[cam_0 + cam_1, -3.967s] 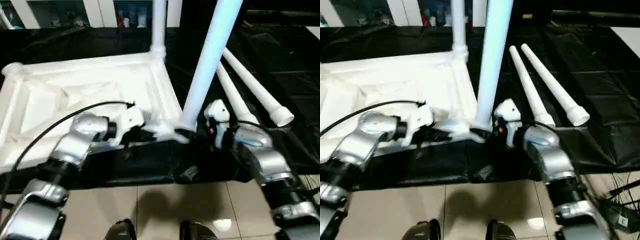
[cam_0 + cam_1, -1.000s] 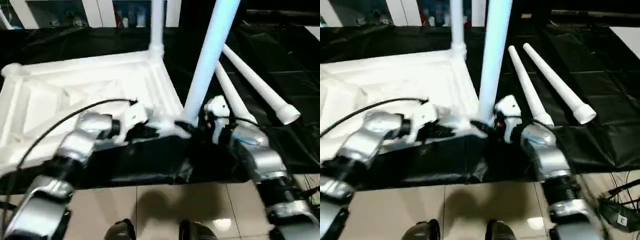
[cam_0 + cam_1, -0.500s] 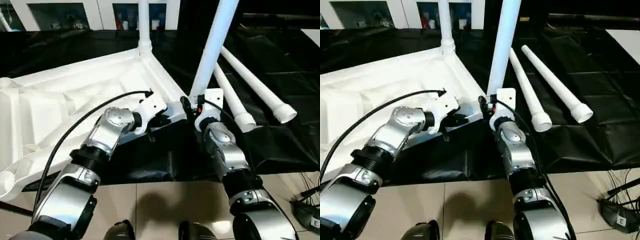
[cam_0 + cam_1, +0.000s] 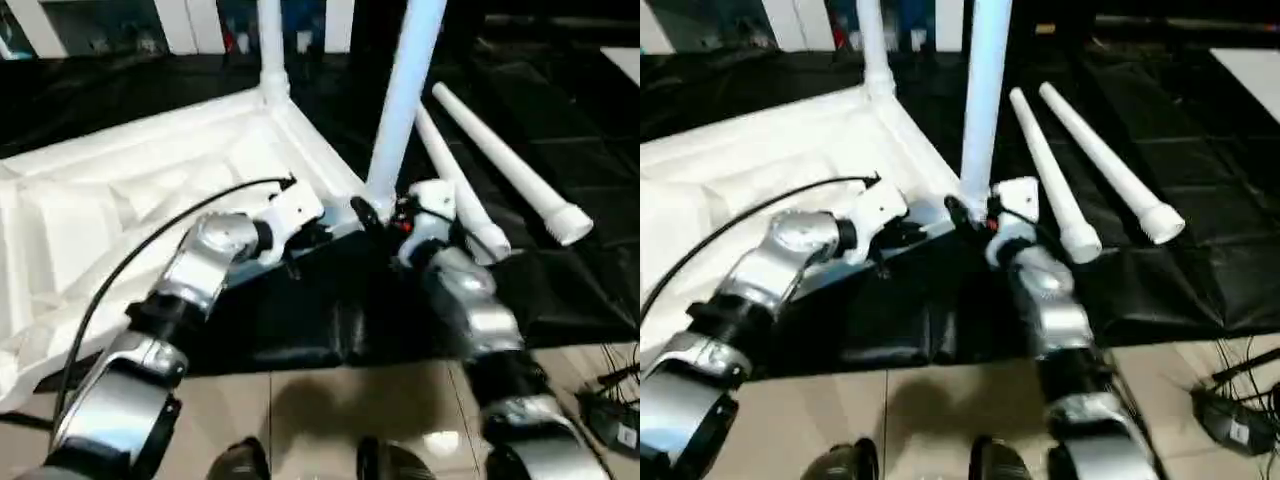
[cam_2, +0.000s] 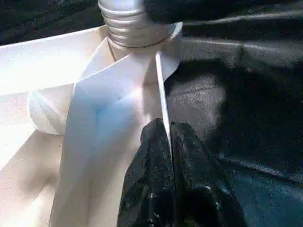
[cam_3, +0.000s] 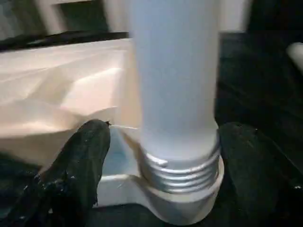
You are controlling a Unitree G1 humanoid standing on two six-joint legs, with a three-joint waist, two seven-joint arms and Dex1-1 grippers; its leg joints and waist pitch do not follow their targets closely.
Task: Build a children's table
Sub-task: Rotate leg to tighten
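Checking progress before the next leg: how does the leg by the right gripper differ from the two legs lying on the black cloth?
The near leg stands upright in the tabletop's corner socket; its threads still show above the socket. The two loose legs lie flat on the black cloth, side by side, threaded ends toward the robot. The right gripper straddles the near leg's base with open fingers; nothing touches the loose ones. All are white, long and tapered.

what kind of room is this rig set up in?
Likely an indoor lab or demo room, not a home. The upturned table top and loose legs lie on a work surface draped in black sheeting, over a glossy tiled floor, with cables beside it and white cabinets behind.
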